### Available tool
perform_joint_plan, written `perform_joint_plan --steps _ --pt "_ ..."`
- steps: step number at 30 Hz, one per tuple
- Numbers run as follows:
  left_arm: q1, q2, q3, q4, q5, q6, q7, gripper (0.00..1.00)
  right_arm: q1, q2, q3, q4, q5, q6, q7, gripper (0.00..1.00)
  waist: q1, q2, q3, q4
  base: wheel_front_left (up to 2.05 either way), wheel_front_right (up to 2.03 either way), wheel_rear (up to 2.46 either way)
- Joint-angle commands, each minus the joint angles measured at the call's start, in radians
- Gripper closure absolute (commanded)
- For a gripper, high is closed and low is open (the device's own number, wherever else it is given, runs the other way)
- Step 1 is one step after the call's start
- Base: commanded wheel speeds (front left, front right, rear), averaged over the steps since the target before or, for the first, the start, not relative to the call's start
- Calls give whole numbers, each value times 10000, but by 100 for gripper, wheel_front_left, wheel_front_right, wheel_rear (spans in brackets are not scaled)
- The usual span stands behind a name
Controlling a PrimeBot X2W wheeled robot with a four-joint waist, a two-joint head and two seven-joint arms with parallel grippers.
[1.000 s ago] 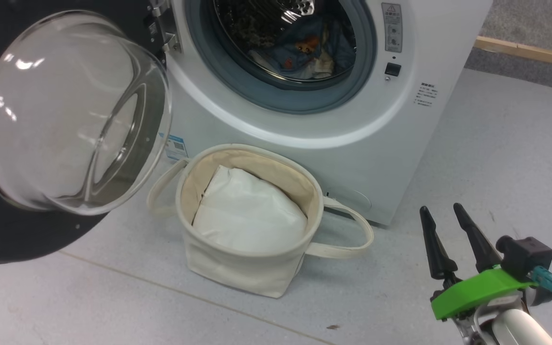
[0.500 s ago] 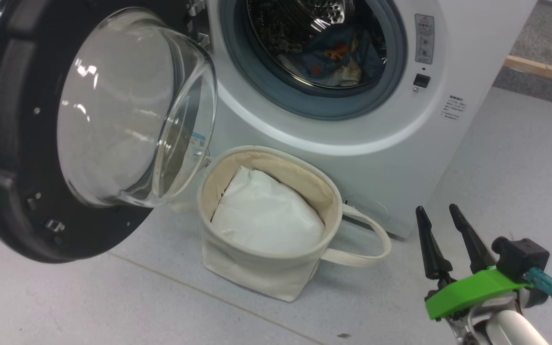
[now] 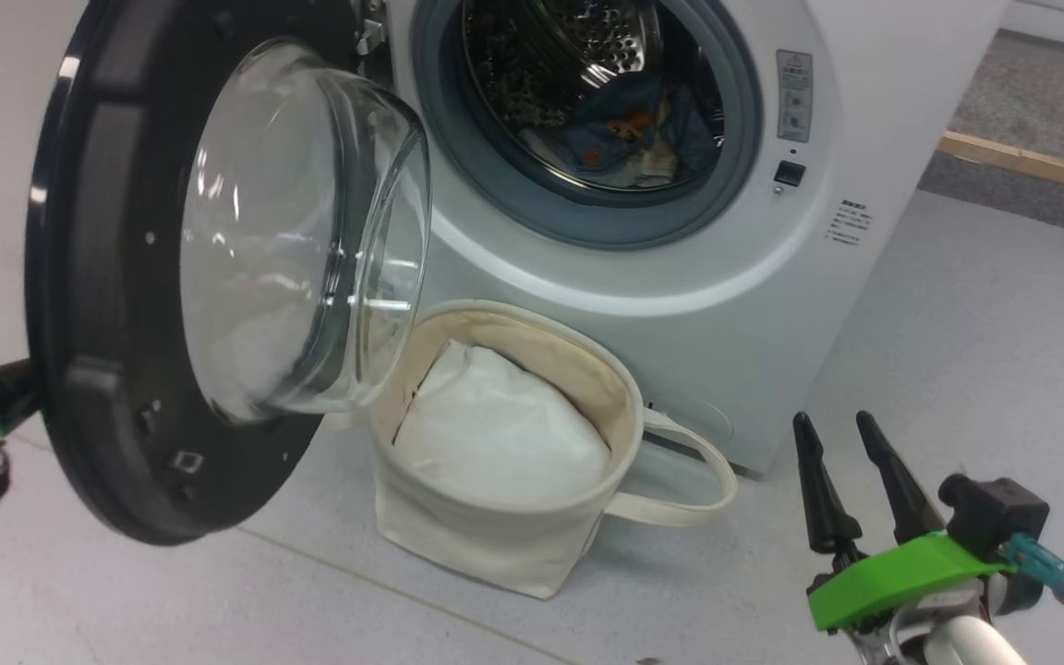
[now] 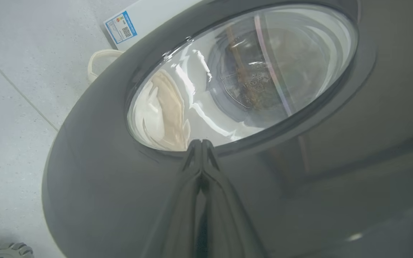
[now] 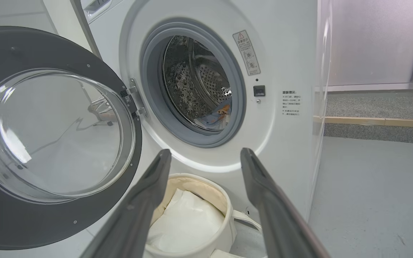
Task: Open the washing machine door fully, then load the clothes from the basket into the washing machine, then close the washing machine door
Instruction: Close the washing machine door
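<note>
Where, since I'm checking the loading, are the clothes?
In the head view, the clothes lie inside the washing machine drum, upper centre, above the basket.

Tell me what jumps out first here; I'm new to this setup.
The round black-rimmed glass door stands open at the head view's left. Blue clothes lie inside the washing machine, and a cream basket holding a white bundle sits on the floor below.
</note>
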Motion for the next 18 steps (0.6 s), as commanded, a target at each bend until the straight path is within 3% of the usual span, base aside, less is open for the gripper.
perform_joint_plan --steps 1,10,15,18 --pt "-79 187 59 -586 -278 -67 196 100 -98 15 57 -342 -6 6 -124 0 0 -1 -12 -88 0 0 0" --pt "1004 -1196 -432 -2697 -685 -59 571 100 126 171 -20 -469 -34 6 -124 0 0 -1 -154 -832 0 0 0" --pt "1536 -1832 -504 -4012 -812 366 763 100 228 169 -90 -511 -38 6 -124 0 0 -1 -191 -1346 0 0 0" --pt "2026 -2229 -512 -5140 -883 842 877 100 261 183 -89 -537 -42 6 -124 0 0 -1 -173 -1808 0 0 0"
